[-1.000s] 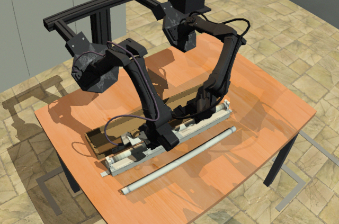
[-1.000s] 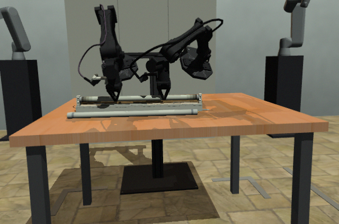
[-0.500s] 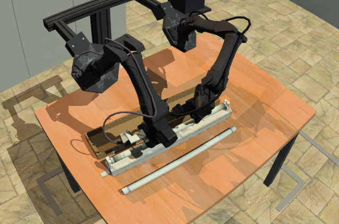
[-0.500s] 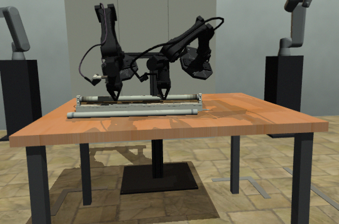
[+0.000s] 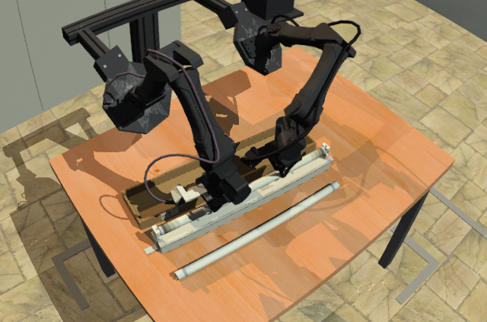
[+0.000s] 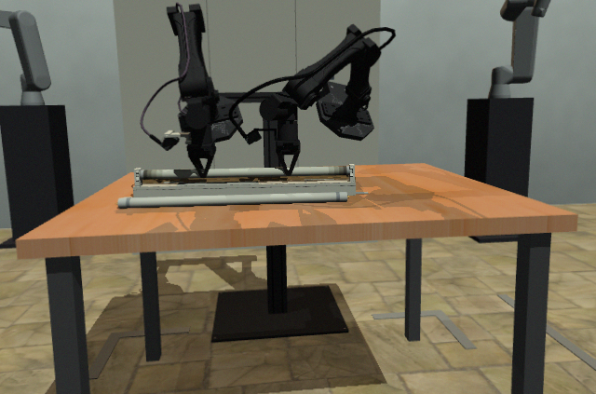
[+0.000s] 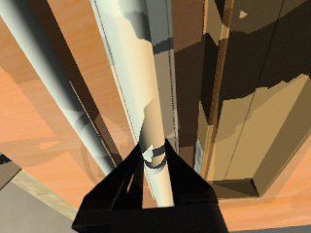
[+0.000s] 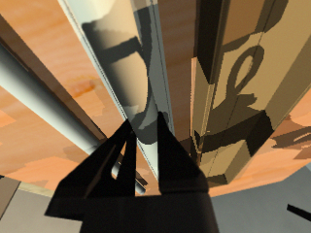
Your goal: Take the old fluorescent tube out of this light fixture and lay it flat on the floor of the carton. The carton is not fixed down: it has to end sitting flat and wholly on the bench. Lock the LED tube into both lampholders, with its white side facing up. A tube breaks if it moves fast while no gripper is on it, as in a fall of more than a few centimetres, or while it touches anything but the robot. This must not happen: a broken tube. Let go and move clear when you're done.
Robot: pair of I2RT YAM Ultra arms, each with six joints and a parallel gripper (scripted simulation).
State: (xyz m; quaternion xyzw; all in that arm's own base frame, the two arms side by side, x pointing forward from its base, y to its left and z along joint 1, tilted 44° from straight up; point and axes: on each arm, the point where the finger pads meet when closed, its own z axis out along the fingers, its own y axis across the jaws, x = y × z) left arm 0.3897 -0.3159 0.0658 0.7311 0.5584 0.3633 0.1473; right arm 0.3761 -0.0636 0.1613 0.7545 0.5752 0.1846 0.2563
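While held in two places, seems seated at lampholder height: long whitish fluorescent tube with darkened ends (image 5: pixel 173 223) (image 6: pixel 250 172) (image 7: pixel 151 116) (image 8: pixel 133 87), above pale metal fixture (image 5: pixel 196 235) (image 6: pixel 240 188) (image 7: pixel 165 63) (image 8: pixel 162 83), mid-frame in the top view. Pinches tube with left gripper (image 5: pixel 284 172) (image 6: pixel 289 173) (image 7: pixel 154 144); pinches it likewise with right gripper (image 5: pixel 214 208) (image 6: pixel 204 175) (image 8: pixel 146 117), probably spaced for level lifting. Cannot tell whether unlocked. Behind, waits long brown open carton (image 5: pixel 149 220) (image 7: pixel 243 141) (image 8: pixel 279 63), presumably for a short transfer. Toward lower centre, lies loose white LED tube (image 5: pixel 256 236) (image 6: pixel 231 198) (image 7: pixel 53 73) (image 8: pixel 49 97), apart from fixture, probably for later fitting.
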